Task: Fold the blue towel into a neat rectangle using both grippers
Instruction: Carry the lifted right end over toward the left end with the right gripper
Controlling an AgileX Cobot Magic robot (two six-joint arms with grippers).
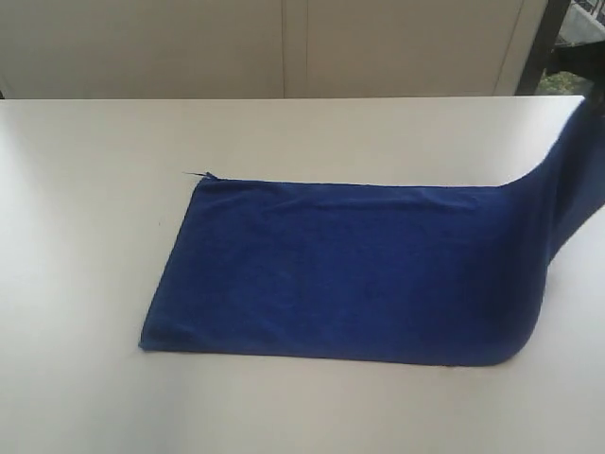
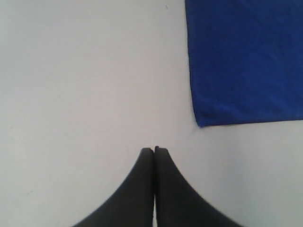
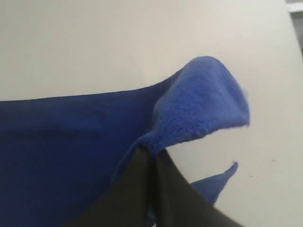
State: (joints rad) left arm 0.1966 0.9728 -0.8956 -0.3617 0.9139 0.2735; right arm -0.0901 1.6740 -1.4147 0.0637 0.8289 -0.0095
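The left gripper (image 2: pixel 154 149) hangs over the bare white table (image 2: pixel 71 71), its 2 black jaws pressed together with nothing between them. The blue towel (image 2: pixel 246 61) lies flat ahead of the tips and off to one side, apart from them, with 1 hemmed corner nearest the gripper.

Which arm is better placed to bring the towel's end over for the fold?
Right: the right claw is shut on the raised end of the towel. The left claw is shut, empty, over the table beside a flat corner.
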